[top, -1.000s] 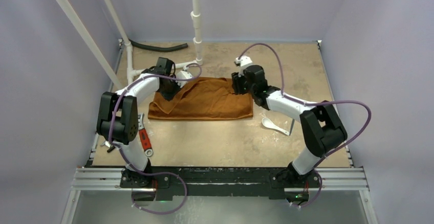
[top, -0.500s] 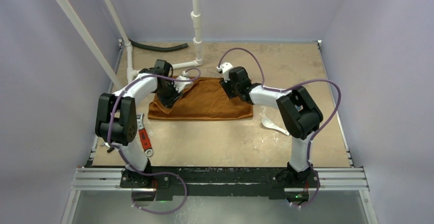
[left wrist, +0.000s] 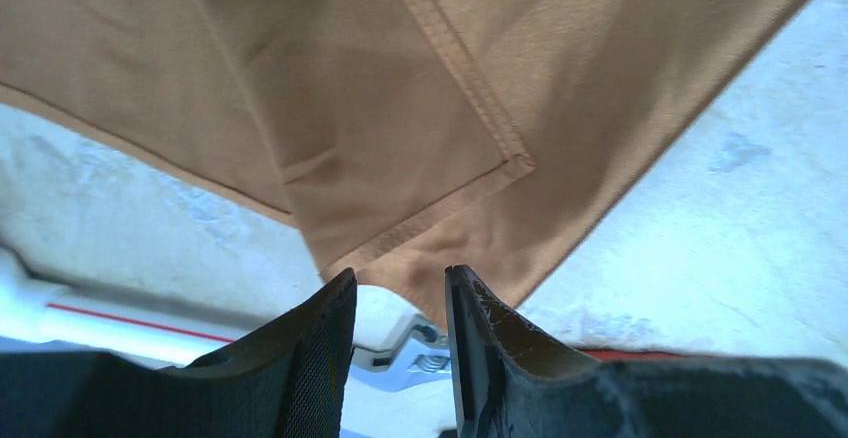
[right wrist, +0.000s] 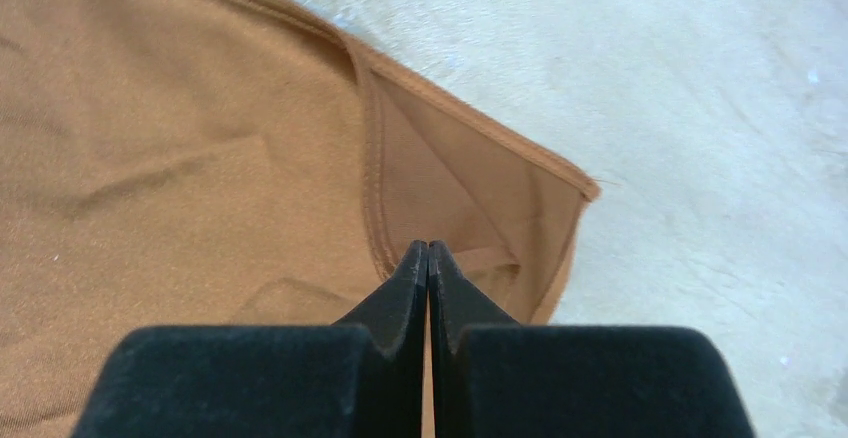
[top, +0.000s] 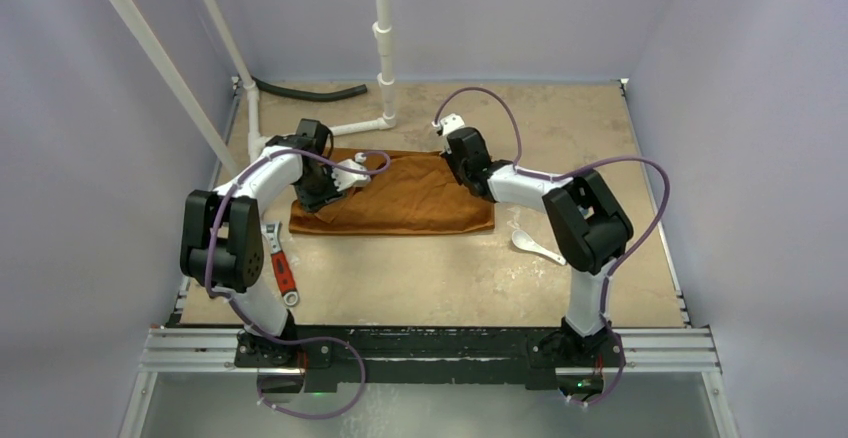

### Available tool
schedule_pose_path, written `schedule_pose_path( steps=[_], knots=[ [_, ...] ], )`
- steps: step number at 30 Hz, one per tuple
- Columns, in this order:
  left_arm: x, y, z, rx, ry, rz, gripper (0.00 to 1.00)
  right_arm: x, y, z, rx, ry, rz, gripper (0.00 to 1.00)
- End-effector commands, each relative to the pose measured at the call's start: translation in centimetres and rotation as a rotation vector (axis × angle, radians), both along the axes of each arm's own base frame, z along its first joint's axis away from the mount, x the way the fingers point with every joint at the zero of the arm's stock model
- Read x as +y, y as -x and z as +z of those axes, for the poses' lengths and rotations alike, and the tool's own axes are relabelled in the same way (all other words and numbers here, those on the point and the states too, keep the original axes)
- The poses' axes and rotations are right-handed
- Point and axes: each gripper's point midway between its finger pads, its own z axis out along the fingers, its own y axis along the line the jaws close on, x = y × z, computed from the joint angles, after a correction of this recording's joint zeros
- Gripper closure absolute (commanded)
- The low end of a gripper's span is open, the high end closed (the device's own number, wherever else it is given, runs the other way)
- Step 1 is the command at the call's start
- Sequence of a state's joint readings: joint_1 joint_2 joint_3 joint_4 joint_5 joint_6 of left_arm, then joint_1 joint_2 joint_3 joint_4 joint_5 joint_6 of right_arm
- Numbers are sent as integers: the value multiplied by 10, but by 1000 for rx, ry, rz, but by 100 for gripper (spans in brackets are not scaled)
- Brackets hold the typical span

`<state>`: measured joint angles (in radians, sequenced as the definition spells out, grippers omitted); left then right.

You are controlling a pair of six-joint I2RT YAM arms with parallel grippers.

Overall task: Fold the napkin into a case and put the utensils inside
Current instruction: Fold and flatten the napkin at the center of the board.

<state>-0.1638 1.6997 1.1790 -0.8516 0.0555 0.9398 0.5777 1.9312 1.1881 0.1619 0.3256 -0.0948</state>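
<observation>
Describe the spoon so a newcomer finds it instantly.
Start at the rust-orange napkin in the middle of the tan table. Just off its near right corner, beside the right arm, lies the spoon. It is small and all white, unlike the red-handled tool at the left edge.

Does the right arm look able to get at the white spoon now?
Probably yes: the spoon lies on bare table beside it, nothing covering it, but the right gripper is shut on the napkin corner.
</observation>
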Motion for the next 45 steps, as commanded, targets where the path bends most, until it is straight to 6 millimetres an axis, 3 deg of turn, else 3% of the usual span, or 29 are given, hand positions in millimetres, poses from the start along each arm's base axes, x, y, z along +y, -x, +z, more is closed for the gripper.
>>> schedule_pose_path(
  steps=[1, 7, 10, 13, 15, 19, 22, 26, 31, 36, 39, 41, 45],
  knots=[
    [17, -20, -1, -80, -94, -59, 63, -17, -5, 30, -70, -5, -96, 100],
    [21, -41, -6, -168, -125, -59, 62, -36, -7, 25, -50, -21, -162, 100],
    [21, -41, -9, -168, -132, -85, 63, -39, -8, 24, -35, -24, -157, 98],
    [24, -47, -9, -188, -155, -89, 62, -32, -3, 27, -33, -36, -83, 71],
    [22, -51, -8, -207, -145, -90, 63, -24, 3, 32, -37, -48, 0, 61],
    [15, -55, -6, -232, -101, -83, 63, -7, 18, 33, -8, -53, 180, 51],
    [13, -54, -10, -226, -91, -89, 63, -3, 15, 36, -38, -40, 224, 42],
    [13, -51, -13, -211, -91, -95, 63, 1, 5, 38, -67, -27, 238, 39],
    [14, -47, -4, -193, -92, -113, 63, 8, -2, 21, -27, -2, 268, 38],
    [13, -41, 10, -137, -45, -119, 58, 25, -7, 21, -27, -52, 303, 37],
    [10, -32, 15, -107, -22, -135, 55, 24, -20, 17, -34, -36, 246, 39],
    [10, -28, 16, -104, -18, -149, 54, 20, -27, 13, -32, -27, 198, 47],
    [12, -25, 6, -104, -28, -159, 54, 9, -30, 10, -28, -16, 115, 80]
  ],
)
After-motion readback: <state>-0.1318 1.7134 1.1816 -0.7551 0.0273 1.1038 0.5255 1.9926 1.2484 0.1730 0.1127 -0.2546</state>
